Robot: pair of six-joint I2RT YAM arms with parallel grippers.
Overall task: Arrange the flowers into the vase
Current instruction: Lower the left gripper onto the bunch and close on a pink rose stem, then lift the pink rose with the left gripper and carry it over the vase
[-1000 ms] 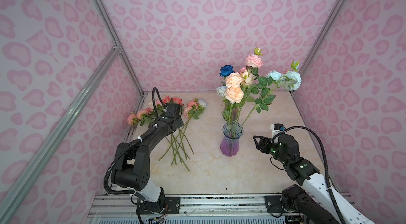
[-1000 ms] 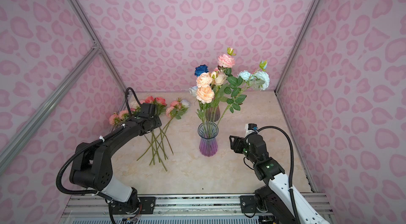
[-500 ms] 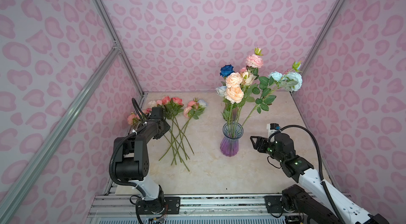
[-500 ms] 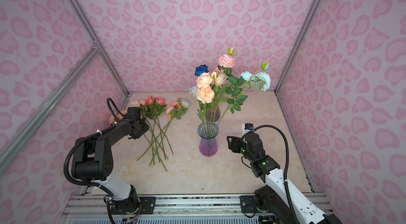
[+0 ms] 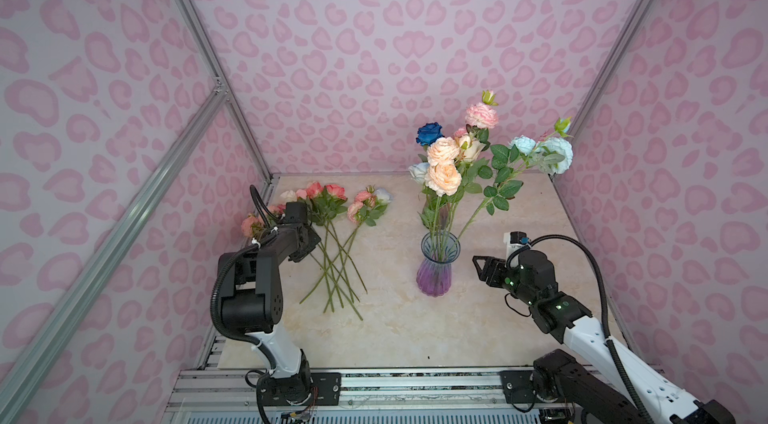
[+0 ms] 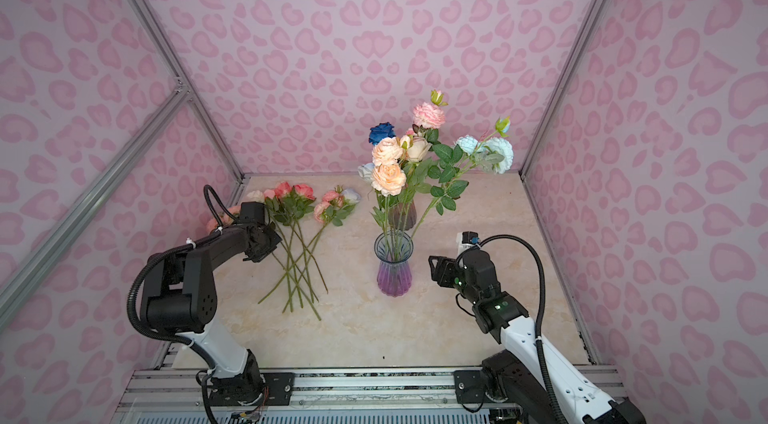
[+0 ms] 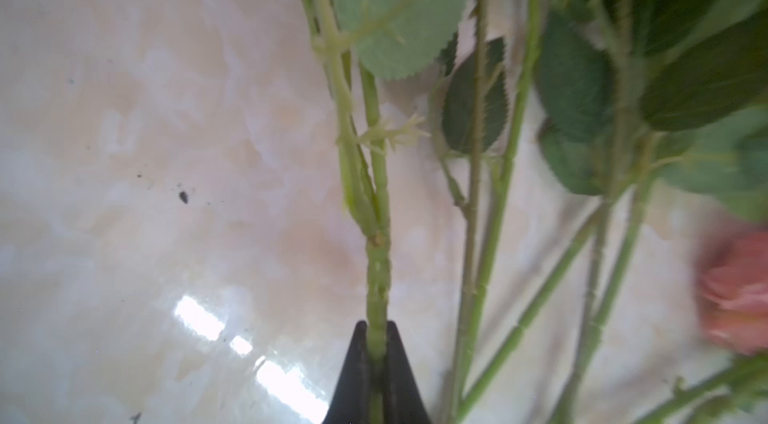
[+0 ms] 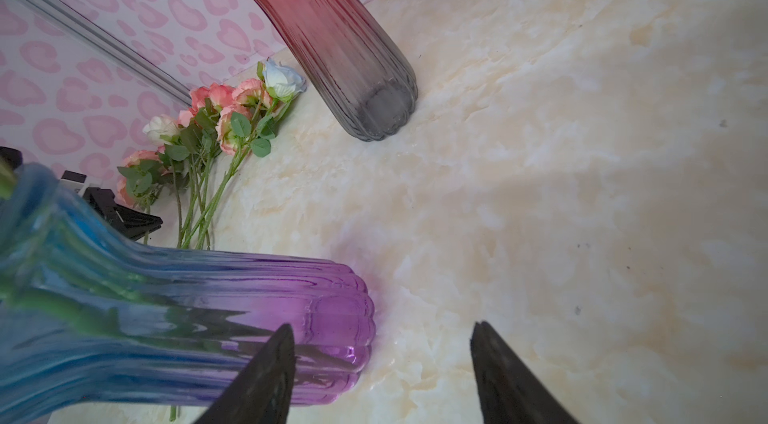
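Along the left edge of the counter [image 5: 415, 338], toward the far left corner, the loose flowers [image 5: 332, 230] [image 6: 297, 214] lie in a crossed bunch. Their pink, coral and cream blooms and one pale blue bloom point at the far edge, and their stems fan out toward the near edge. The left arm [image 5: 266, 268] reaches over the left side of this bunch, hiding a few blooms in both top views.

In the left wrist view the left claw [image 7: 376, 330] is pressed together on one green stem [image 7: 377, 272], which runs straight out from between the dark tips. Other stems and leaves lie just beside it on the counter, and a blurred pink bloom shows at the picture's border.

Near the middle of the counter the vase [image 5: 434, 276] [image 6: 394, 274] [image 8: 216, 309] stands upright, its ribbed glass blue at the neck and purple at the base. It holds the bouquet [image 5: 444, 176] [image 6: 388, 176] of peach, cream, pink and pale blue blooms and one deep blue bloom. One pale blue spray leans toward the far right corner.

Behind it, toward the far edge, a second vase [image 8: 332, 39] [image 6: 409, 216] stands upright, red above and grey below. No stems show in the part of it that is in view.

Right of the purple base, the right claw [image 5: 482, 268] [image 6: 436, 268] [image 8: 382, 326] is spread wide and grips nothing. It points at the vase, near it but apart in both top views.
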